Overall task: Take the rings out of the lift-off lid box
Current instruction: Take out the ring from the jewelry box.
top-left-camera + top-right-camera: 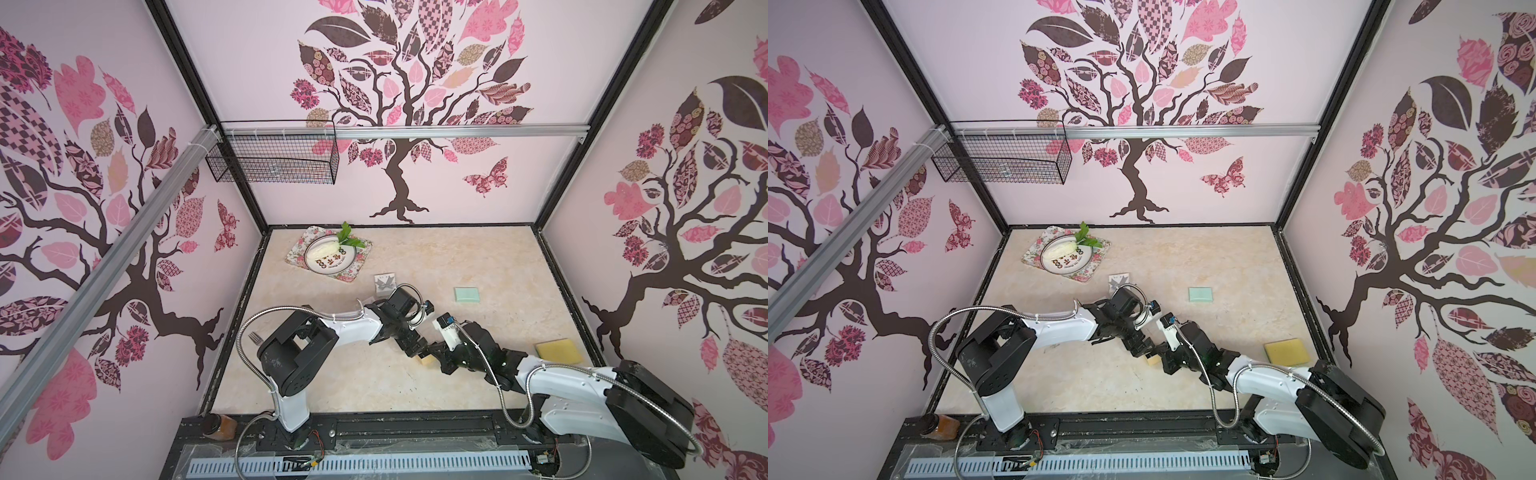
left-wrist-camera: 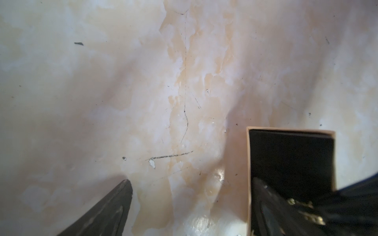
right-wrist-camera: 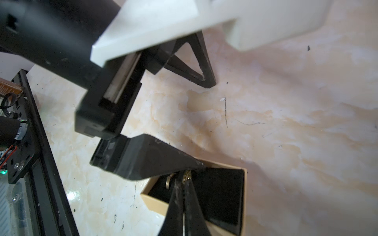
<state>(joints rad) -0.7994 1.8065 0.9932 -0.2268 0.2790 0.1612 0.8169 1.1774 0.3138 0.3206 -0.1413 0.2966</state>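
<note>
The opened box is steadied by the spread left gripper, one finger inside. A ring is pinched within it by the right gripper; a second ring lies beside, and none is taken out yet

Both top views: bright, flat, diffuse light, with only faint soft shadows on the table under the arms. Heavy wide-angle bend, frame posts splaying toward 10 and 2 o'clock. Focus crisp.

Left wrist view: soft only on the near fingers, table marks clear. White glare patch at 6 o'clock. Broad soft shadow bands cross the table. Left hand dark, fuzzy-edged.

Right wrist view: near parts at 12 o'clock badly out of focus. Right hand sharper. Box lining black, detail lost. Small glare at 8 o'clock.
</note>
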